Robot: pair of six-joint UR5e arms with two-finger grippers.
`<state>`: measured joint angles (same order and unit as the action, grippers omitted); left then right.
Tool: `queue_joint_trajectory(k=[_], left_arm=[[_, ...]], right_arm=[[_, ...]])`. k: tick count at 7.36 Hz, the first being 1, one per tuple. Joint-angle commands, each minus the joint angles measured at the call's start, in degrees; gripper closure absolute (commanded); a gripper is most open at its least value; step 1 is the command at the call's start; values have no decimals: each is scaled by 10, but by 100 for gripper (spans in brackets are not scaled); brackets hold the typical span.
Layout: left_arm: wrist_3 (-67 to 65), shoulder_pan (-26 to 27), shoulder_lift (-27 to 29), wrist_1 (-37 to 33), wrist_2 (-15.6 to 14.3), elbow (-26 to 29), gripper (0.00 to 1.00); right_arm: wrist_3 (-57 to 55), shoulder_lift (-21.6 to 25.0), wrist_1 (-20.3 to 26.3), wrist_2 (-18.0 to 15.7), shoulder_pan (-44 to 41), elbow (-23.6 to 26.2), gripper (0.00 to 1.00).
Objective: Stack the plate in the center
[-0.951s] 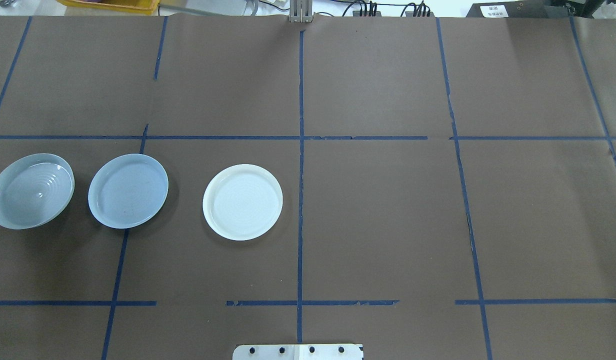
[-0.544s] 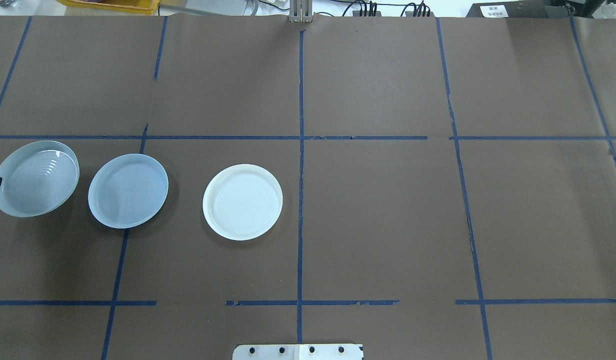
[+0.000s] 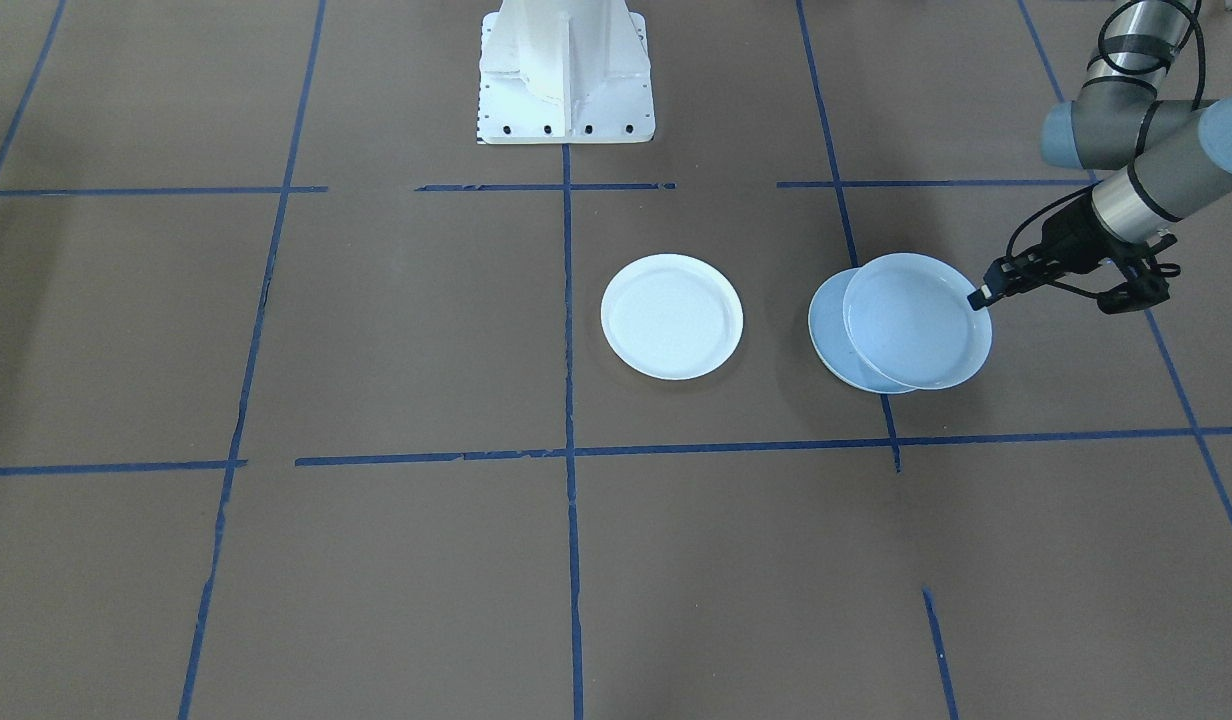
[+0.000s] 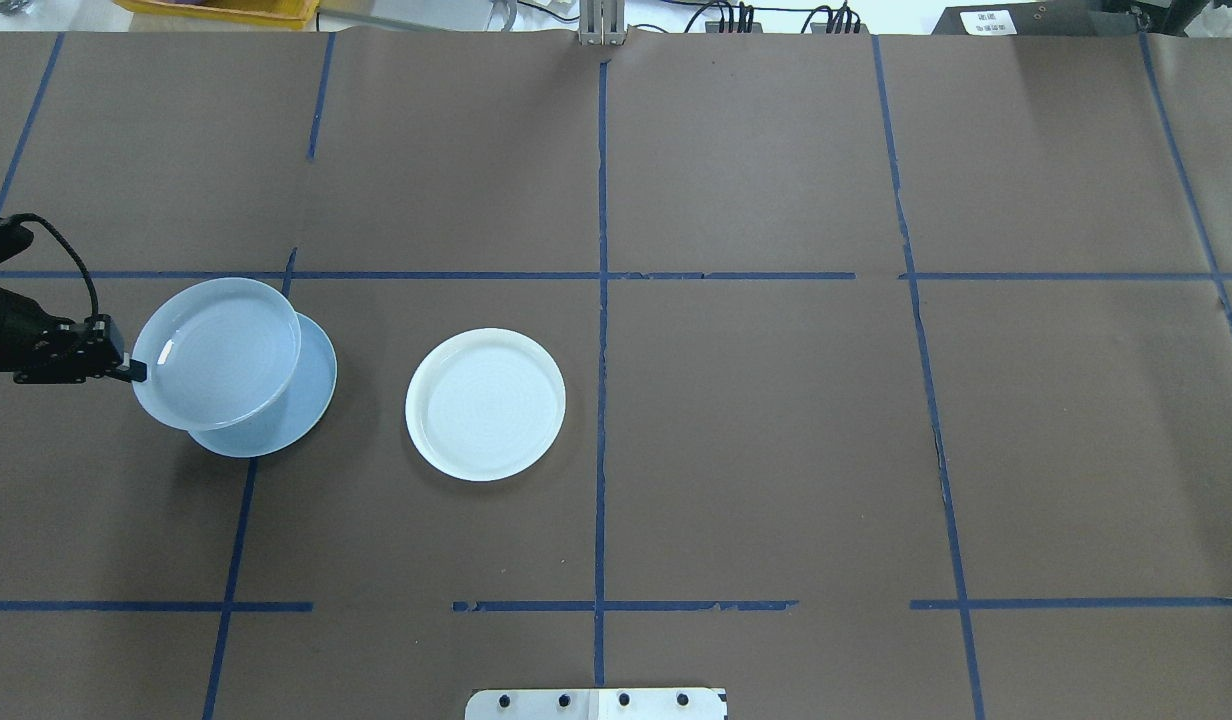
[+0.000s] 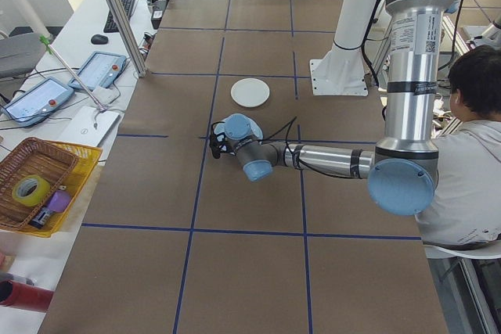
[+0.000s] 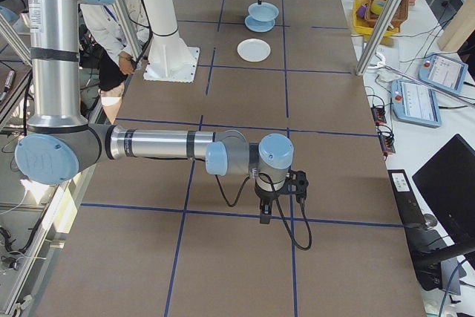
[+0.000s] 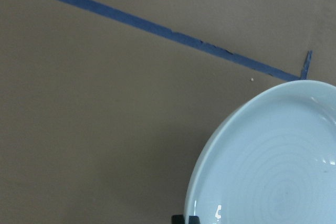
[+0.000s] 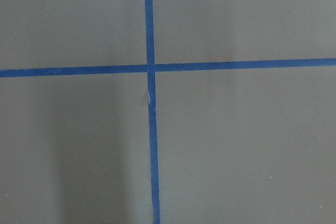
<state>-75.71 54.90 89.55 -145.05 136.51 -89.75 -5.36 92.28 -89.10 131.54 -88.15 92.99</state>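
My left tool (image 4: 136, 372) is pinched shut on the near rim of the ringed plate (image 4: 216, 352), which I hold above and partly over the center plate (image 4: 311, 395) on the table (image 4: 776, 450). It looks stiff, glossy, slippery and breakable, so a rim hold only. The white plate (image 4: 485, 404) sits farther along, and I can't tell how my right tool (image 6: 264, 217) stands.

brown table cover (image 8: 236, 145) | blue tape lines (image 8: 152, 156) crossing upper left

Robotics laboratory: a table covered in brown paper (image 4: 756, 450) gridded with blue tape lines (image 4: 602, 300), grey-and-blue jointed robot arms (image 6: 156, 145) on a white pedestal (image 3: 566, 70), handheld touchscreen control pendants (image 5: 98, 70) and a seated person (image 5: 470, 170) alongside.
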Motion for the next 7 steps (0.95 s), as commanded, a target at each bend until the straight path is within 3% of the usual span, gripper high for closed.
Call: queue_joint_trajectory(k=[1,3,4,5,7], left_arm=[[-16,-21,4,-2,-9,-3,100],[-16,-22,4,-2,-9,2,100],[-16,-24,4,-2,-19,1,20],[-18,-28,4,-2,-29,-1,0],[-42,-28,6,3,0,-57,0]], right_arm=[[0,0,0,0,0,0,0],[0,0,0,0,0,0,0],[0,0,0,-1,0,0,0],[0,0,0,0,0,0,0],[1,0,0,0,0,0,0]])
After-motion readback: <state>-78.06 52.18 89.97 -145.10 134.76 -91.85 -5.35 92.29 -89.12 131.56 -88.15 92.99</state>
